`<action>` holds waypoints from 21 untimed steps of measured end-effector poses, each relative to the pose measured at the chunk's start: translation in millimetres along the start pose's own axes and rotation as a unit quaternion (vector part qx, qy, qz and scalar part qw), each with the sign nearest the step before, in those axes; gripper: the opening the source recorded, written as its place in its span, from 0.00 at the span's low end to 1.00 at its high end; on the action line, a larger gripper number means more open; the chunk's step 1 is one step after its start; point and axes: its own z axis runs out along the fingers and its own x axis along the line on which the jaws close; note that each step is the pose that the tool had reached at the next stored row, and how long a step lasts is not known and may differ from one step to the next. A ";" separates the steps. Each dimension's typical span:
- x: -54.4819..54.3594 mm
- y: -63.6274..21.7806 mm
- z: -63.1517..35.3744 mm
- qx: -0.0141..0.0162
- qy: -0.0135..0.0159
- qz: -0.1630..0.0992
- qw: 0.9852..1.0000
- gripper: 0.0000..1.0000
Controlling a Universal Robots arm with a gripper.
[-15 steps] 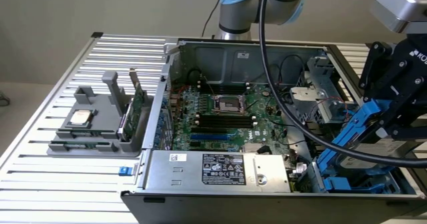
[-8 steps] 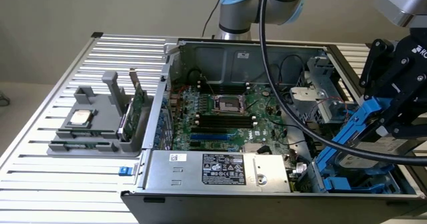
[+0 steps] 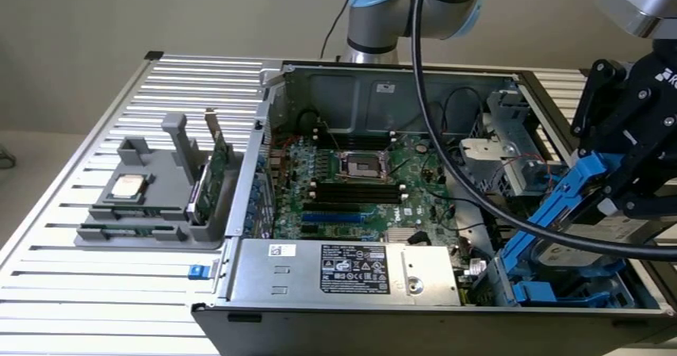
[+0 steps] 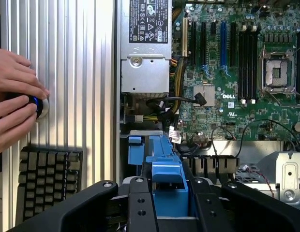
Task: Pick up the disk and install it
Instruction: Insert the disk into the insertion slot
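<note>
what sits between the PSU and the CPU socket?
Long black slots beside the CPU socket, then a blue slot nearer the power supply. This shows in both the exterior view and the wrist view.

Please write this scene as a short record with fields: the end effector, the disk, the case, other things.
end effector: shut on the disk
disk: tilted, at the open computer case's side on the exterior view's right
gray tray: outside the case, holds a CPU chip
person's hands: near a keyboard
</note>
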 end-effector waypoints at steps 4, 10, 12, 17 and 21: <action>0.0 -1.2 0.0 0.000 0.000 0.000 1.000 0.33; 0.2 -2.0 2.4 0.000 0.000 0.000 1.000 0.33; 0.2 -2.2 4.3 0.000 0.000 0.000 1.000 0.33; 0.3 -2.7 9.5 0.000 0.000 0.000 1.000 0.33; 0.4 -3.2 12.6 0.000 0.000 0.000 1.000 0.33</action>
